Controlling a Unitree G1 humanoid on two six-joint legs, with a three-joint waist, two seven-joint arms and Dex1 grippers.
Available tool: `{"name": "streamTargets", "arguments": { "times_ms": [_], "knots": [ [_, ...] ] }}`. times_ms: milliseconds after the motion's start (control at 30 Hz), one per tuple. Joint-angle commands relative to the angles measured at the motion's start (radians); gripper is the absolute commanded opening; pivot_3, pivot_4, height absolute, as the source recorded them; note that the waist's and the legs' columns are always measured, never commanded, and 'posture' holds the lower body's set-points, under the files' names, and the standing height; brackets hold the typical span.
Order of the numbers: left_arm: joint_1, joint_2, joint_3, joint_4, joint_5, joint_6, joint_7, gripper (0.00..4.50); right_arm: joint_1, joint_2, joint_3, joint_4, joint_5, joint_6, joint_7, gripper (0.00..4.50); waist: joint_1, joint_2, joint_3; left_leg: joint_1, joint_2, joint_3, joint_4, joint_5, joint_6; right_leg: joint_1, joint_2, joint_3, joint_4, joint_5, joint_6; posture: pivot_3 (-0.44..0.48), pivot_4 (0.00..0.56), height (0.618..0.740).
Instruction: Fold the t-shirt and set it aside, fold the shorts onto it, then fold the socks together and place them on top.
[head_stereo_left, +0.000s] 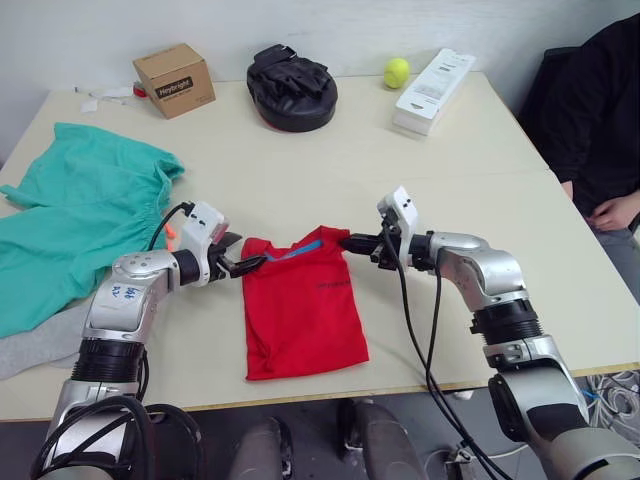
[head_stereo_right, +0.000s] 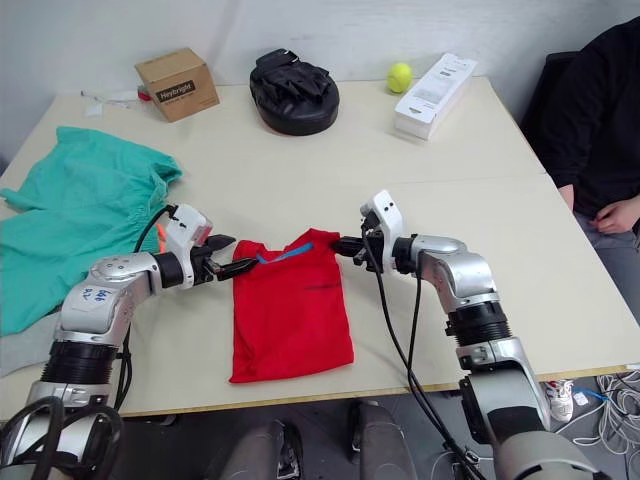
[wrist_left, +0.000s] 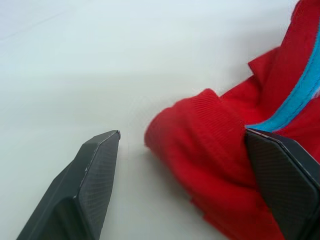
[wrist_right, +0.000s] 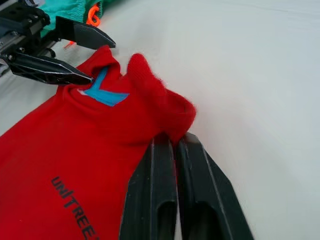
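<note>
The red t-shirt (head_stereo_left: 300, 320) lies folded into a narrow upright rectangle near the table's front edge, its blue neckband at the far end. My left gripper (head_stereo_left: 250, 252) stands open at the shirt's far left corner, and a bunched red fold (wrist_left: 200, 125) sits between its fingers, against one of them. My right gripper (head_stereo_left: 345, 241) is shut on the far right corner (wrist_right: 165, 107), which is pinched at its tips. The teal-green shorts (head_stereo_left: 80, 220) lie spread at the left with the orange drawstring (head_stereo_left: 170, 232) showing. The light grey socks (head_stereo_left: 30, 345) peek out at the front left, partly under the shorts.
Along the back of the table (head_stereo_left: 480, 180) stand a cardboard box (head_stereo_left: 173, 80), a black padded mitt (head_stereo_left: 292, 88), a yellow-green ball (head_stereo_left: 396, 71) and a long white box (head_stereo_left: 434, 90). A person in black (head_stereo_left: 595, 110) sits at the right, a hand (head_stereo_left: 615, 212) by the table's edge.
</note>
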Motion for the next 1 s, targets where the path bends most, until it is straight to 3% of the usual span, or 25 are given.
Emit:
{"name": "streamTargets", "arguments": {
  "times_ms": [33,233,333,467,567,633,900,933,1000],
  "knots": [
    [0.022,0.008,0.067,-0.07,-0.048,0.028,0.008,4.44,0.01,-0.029,-0.044,-0.081,0.025,-0.022,0.023,1.2,0.0,0.0,0.0,0.0,0.0,0.0,0.0,0.0,0.0,0.0,0.0,0.0,0.0,0.0,0.0,0.0,0.15,0.74],
    [0.032,0.018,0.13,-0.148,-0.101,0.058,0.014,4.5,0.02,-0.051,-0.091,-0.109,0.02,-0.076,-0.004,3.42,0.0,0.0,0.0,0.0,0.0,0.0,0.0,0.0,-0.001,0.0,0.0,0.0,0.0,0.0,0.0,0.0,0.15,0.74],
    [0.079,0.072,0.121,-0.266,-0.139,0.035,-0.082,4.5,0.071,-0.09,-0.082,-0.2,0.008,-0.15,0.047,4.37,0.001,0.0,0.0,0.0,0.0,0.0,-0.001,0.0,-0.001,0.0,0.0,0.0,-0.001,0.0,0.0,0.0,0.15,0.74],
    [0.21,0.185,0.022,-0.422,-0.103,-0.052,-0.211,4.5,0.158,-0.115,-0.043,-0.35,0.005,-0.201,0.079,4.48,-0.003,0.0,0.0,0.002,0.0,0.001,-0.009,0.0,-0.002,0.0,0.001,0.0,-0.004,0.0,0.0,0.0,0.15,0.74],
    [0.277,0.197,-0.085,-0.465,-0.047,-0.087,-0.219,4.5,0.235,-0.11,0.042,-0.438,-0.053,-0.291,0.093,3.83,0.001,0.0,0.0,0.003,-0.001,0.001,-0.012,0.002,-0.004,0.0,0.001,0.001,-0.009,0.0,0.0,0.0,0.15,0.74],
    [0.295,0.18,-0.122,-0.465,-0.011,-0.115,-0.194,4.1,0.249,-0.09,0.082,-0.445,-0.085,-0.319,0.072,3.14,0.001,0.0,0.0,0.003,-0.001,0.001,-0.013,0.002,-0.004,0.001,0.001,0.001,-0.009,0.0,0.0,0.0,0.15,0.74],
    [0.314,0.158,-0.2,-0.397,0.089,-0.172,-0.156,1.59,0.208,0.045,0.212,-0.334,-0.192,-0.375,-0.003,0.26,-0.001,0.0,0.0,0.004,-0.001,0.0,-0.013,0.005,-0.003,0.001,0.001,0.001,-0.008,0.002,-0.002,0.0,0.15,0.74],
    [0.315,0.152,-0.196,-0.391,0.089,-0.173,-0.151,1.22,0.201,0.064,0.221,-0.311,-0.201,-0.381,-0.01,0.0,-0.001,0.0,0.0,0.004,-0.001,0.0,-0.013,0.005,-0.003,0.001,0.001,0.001,-0.008,0.002,-0.002,0.0,0.15,0.74],
    [0.315,0.144,-0.191,-0.376,0.093,-0.171,-0.138,0.59,0.188,0.088,0.251,-0.248,-0.249,-0.423,-0.024,0.0,0.0,0.0,0.0,0.004,0.0,0.0,-0.013,0.005,-0.003,0.001,0.001,0.0,-0.008,0.002,-0.002,0.0,0.15,0.74]
  ]
}}
